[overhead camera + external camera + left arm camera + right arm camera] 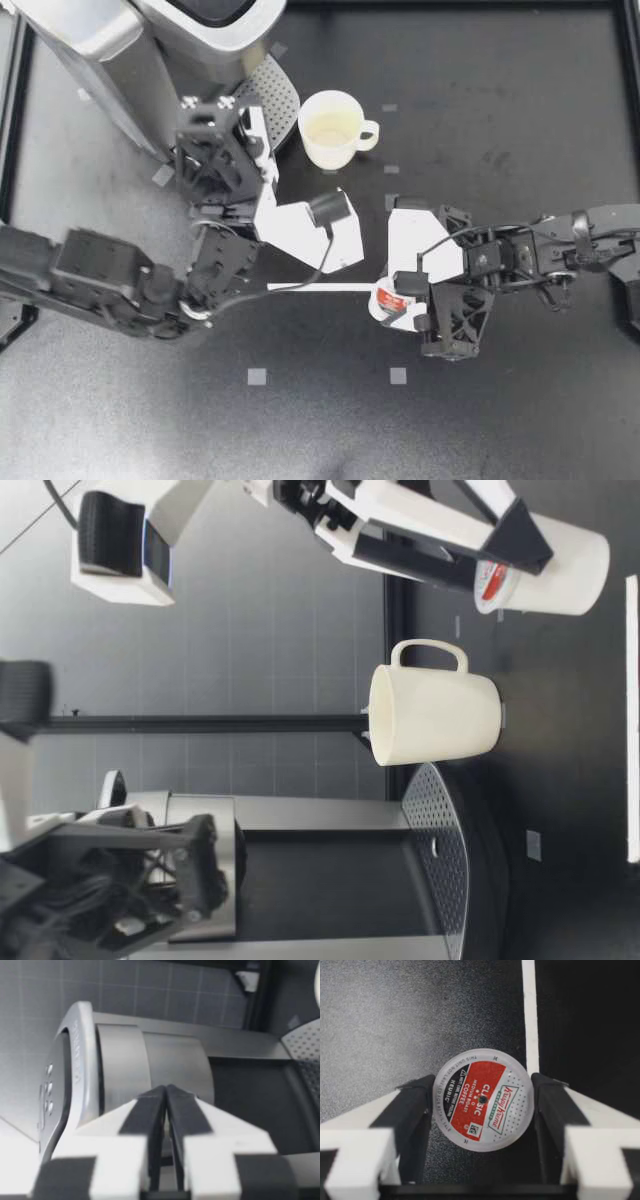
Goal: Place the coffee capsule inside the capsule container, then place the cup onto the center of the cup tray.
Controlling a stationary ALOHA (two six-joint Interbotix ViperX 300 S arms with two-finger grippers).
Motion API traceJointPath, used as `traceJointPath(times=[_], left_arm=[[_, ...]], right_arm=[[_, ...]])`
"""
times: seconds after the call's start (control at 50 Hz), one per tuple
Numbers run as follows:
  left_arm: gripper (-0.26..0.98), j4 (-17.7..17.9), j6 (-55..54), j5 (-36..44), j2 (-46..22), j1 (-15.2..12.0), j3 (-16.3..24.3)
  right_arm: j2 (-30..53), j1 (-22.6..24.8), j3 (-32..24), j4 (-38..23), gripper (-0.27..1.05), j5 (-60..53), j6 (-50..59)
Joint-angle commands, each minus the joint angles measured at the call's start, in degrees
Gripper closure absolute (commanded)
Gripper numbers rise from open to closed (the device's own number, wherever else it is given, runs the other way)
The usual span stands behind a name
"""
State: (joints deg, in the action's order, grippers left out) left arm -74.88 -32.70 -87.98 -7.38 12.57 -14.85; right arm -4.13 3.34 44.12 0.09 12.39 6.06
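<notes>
My right gripper is shut on the coffee capsule, a white pod with a red and white lid; its black fingers press the rim from both sides. The capsule is upright, at or just above the table; I cannot tell which. The cream cup stands upright on the table just beside the perforated cup tray, handle away from the machine. My left gripper is shut and empty, its fingertips held up against the silver coffee machine.
The coffee machine fills the back left corner. A white tape strip lies on the dark mat beside the capsule, and small grey tape squares dot the mat. The left arm's camera mount hangs between cup and capsule.
</notes>
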Motion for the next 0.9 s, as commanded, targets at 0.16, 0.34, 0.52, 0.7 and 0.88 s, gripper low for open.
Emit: traceJointPath(times=[0.16, 0.34, 0.52, 0.7, 0.88], left_arm=[[0.61, -5.63, -3.78, -2.02, 1.41, 0.00, -2.72], [0.61, -8.00, -4.39, -2.20, 1.67, 0.00, -5.45], [0.61, -11.43, -6.15, -2.20, 2.46, -0.53, -7.29], [0.61, -12.13, -6.42, -1.14, 3.25, -2.29, -8.79], [0.61, -13.36, -6.42, -0.09, 3.34, -3.08, -9.32]], right_arm=[[-1.58, -0.44, -0.35, -0.09, 0.30, -1.23, 0.00], [-1.41, -0.44, -0.44, -0.09, 0.30, -2.20, 0.09], [-1.23, -0.35, -0.53, -0.09, 0.30, -2.55, 0.18], [-1.49, -0.35, -0.53, 0.00, 0.30, -2.46, 0.44], [-1.41, -0.35, -0.53, 0.09, 0.30, -2.46, 0.62]])
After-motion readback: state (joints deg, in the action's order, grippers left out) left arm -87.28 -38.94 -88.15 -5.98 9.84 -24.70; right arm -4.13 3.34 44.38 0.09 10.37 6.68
